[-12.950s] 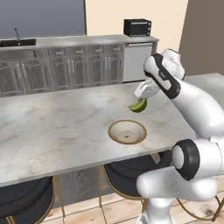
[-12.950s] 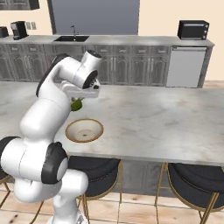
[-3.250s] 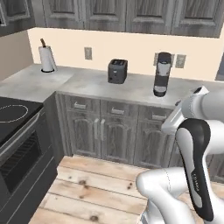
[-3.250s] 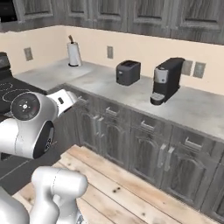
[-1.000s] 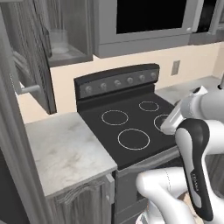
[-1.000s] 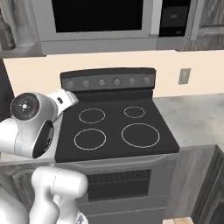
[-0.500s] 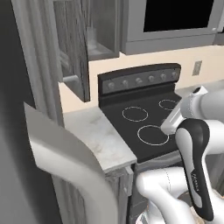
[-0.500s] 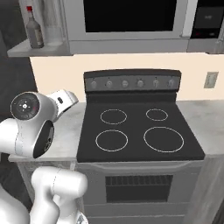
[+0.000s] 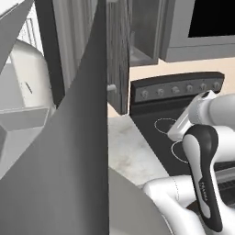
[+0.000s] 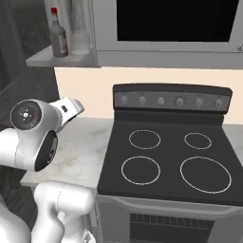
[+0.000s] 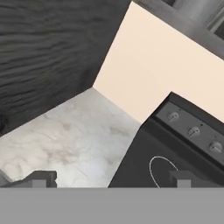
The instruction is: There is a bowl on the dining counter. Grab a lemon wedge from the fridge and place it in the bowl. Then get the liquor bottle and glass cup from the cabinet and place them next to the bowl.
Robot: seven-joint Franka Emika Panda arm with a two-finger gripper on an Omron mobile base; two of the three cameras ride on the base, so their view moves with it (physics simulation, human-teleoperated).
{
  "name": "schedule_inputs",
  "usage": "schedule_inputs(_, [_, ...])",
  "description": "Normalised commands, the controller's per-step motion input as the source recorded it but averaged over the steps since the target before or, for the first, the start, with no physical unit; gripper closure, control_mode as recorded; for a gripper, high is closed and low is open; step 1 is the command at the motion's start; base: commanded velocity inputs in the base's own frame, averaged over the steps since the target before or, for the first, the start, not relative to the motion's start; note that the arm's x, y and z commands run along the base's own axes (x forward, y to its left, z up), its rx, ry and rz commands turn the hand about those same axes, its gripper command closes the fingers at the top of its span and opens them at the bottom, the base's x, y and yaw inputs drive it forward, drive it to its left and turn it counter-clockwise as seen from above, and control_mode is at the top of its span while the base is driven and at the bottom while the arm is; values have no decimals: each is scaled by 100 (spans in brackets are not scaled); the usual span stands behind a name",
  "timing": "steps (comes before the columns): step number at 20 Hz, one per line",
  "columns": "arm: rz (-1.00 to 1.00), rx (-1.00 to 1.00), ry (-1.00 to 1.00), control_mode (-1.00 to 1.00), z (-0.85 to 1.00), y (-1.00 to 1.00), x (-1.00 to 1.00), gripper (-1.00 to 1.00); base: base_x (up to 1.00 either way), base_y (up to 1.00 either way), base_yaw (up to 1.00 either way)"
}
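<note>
Dark glass marked the liquor bottle (image 10: 59,34), red-capped, which stood on the cabinet (image 10: 61,59) shelf with the faint glass cup (image 10: 79,29) just beside it, both untouched. Half a second earlier the bottle sat at the top left corner of the right base view; now it was lower and nearer centre, because the base had turned left, not because anything on the shelf moved. Below lay the pale marble surface (image 11: 65,140) and the black stove (image 10: 171,161) under a microwave (image 10: 166,28). The tool (image 11: 109,181) hung low over that surface, fingers spread wide and empty. Fetching the bottle looked next, the reach upward not yet begun.
</note>
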Motion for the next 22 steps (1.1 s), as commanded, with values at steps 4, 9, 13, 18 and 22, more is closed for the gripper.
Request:
schedule_inputs(4, [0, 0, 0, 100, 0, 0, 0, -100, 56, -1, 26])
schedule_inputs(9, [0, 0, 0, 100, 0, 0, 0, -100, 40, -3, 19])
schedule_inputs(13, [0, 0, 0, 100, 0, 0, 0, -100, 56, 0, 13])
schedule_inputs(18, [0, 0, 0, 100, 0, 0, 0, -100, 41, 2, 5])
schedule_inputs(22, [0, 2, -13, -100, 5, 12, 11, -100, 0, 0, 0])
